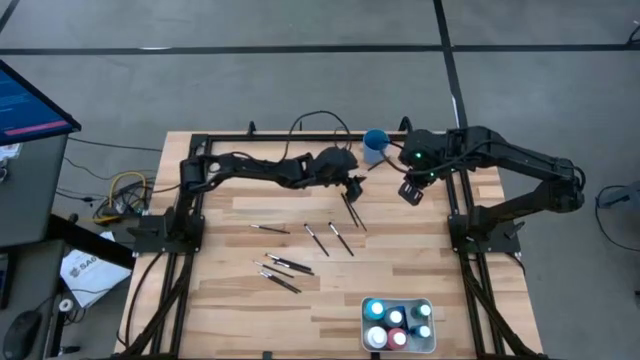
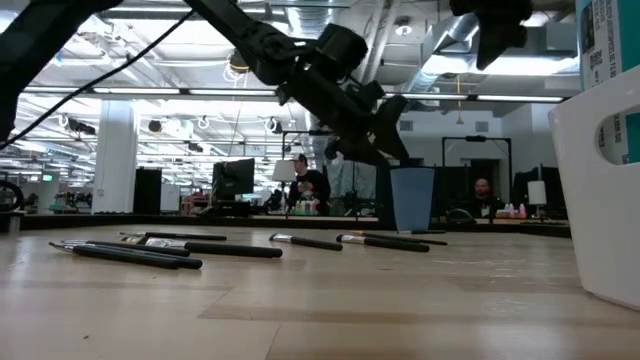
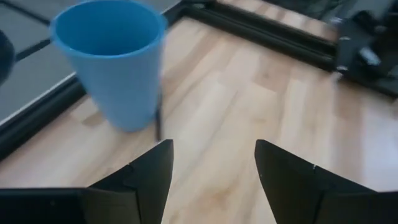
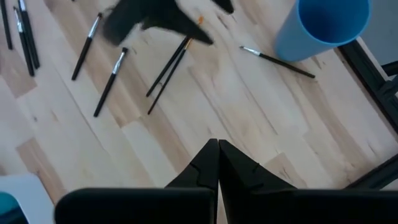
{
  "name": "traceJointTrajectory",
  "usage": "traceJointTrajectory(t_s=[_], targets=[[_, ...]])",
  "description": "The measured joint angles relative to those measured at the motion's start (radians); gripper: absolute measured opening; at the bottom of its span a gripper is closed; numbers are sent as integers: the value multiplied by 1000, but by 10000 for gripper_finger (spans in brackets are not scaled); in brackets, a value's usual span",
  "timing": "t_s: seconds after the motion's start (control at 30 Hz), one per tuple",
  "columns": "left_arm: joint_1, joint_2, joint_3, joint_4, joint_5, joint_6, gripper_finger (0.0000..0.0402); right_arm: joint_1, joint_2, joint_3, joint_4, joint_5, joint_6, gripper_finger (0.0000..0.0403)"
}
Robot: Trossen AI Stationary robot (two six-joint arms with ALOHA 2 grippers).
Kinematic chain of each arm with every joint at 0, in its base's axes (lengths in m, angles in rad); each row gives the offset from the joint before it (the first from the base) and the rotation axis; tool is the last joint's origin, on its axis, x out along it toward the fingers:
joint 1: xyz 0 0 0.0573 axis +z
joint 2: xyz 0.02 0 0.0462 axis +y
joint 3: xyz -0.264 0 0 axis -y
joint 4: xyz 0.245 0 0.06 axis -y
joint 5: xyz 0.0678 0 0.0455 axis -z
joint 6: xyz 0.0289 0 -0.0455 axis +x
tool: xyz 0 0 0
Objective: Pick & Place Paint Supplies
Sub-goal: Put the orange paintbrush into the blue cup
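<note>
The left gripper (image 1: 357, 187) is hanging over the wooden table (image 1: 230, 300) with its two fingers (image 3: 149, 171) spread apart and nothing between them, and the blue cup (image 1: 375, 146) is sitting just beyond it at about one o'clock. The right gripper (image 1: 411, 191) is waiting near the cup at about four o'clock from it, with its fingers (image 4: 208, 163) pressed together and holding nothing. The thin dark paintbrushes (image 1: 316, 238) are lying scattered in the middle of the table, one brush (image 4: 277, 60) is lying right beside the cup, and the small paint bottles (image 1: 397, 320) are standing in the white tray (image 1: 366, 306) down at five o'clock.
</note>
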Motion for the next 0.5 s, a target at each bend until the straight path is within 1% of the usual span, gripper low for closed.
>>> traceJointTrajectory(t_s=[0.17, 0.33, 0.43, 0.5], targets=[[11, 61, 81, -33, -5, -41, 218, 20, 0, 0, -7, 0, 0, 0], [26, 111, 183, -143, 5, -45, 218, 26, 0, 0, -11, 0, -2, 0], [35, 141, 219, -144, 3, -49, 218, 26, 0, 0, -12, 0, -2, 0], [36, 158, 246, -165, 5, -90, 218, 26, 0, 0, -15, 0, -2, 0]])
